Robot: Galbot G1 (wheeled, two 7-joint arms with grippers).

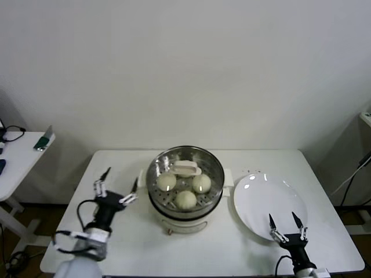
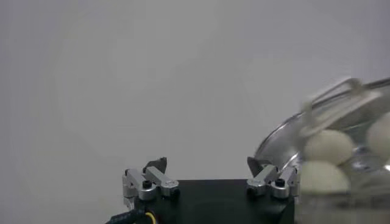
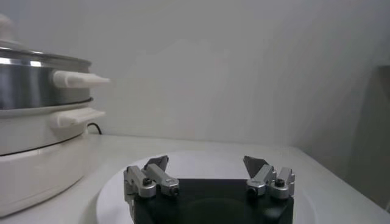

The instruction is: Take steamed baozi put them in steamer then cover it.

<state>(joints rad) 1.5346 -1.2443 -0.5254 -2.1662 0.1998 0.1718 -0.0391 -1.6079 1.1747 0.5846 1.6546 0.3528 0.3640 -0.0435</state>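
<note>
Here we are over the white table (image 1: pixel 145 249), and the round shiny stainless-steel steamer on its cream-white base (image 1: pixel 185 215) sits dead centre of the head view. Inside it, three cream-white smooth round baozi (image 1: pixel 185 199) show through what looks like a round clear glass lid with a white handle (image 1: pixel 186 168) lying across the top. So by my reading the loading is done and the cover is on or very nearly seated; I judge the job close to finished, with only the arms left to pull clear.

Left gripper (image 1: pixel 116 186) hangs just beside the steamer at centre left of the head view, jaws spread wide, gripping nothing. Right gripper (image 1: pixel 286 228) sits at lower right over the near rim of the flat round white plate (image 1: pixel 255 191), jaws also wide and empty. That plate carries no buns now.

What's unclear: only three buns can be counted; the handle covers the far part of the tray, so a fourth may lie beneath it, I cannot tell. In the left wrist view the lid edge is smeared, and whether it sits flush all round is hard to make out
</note>
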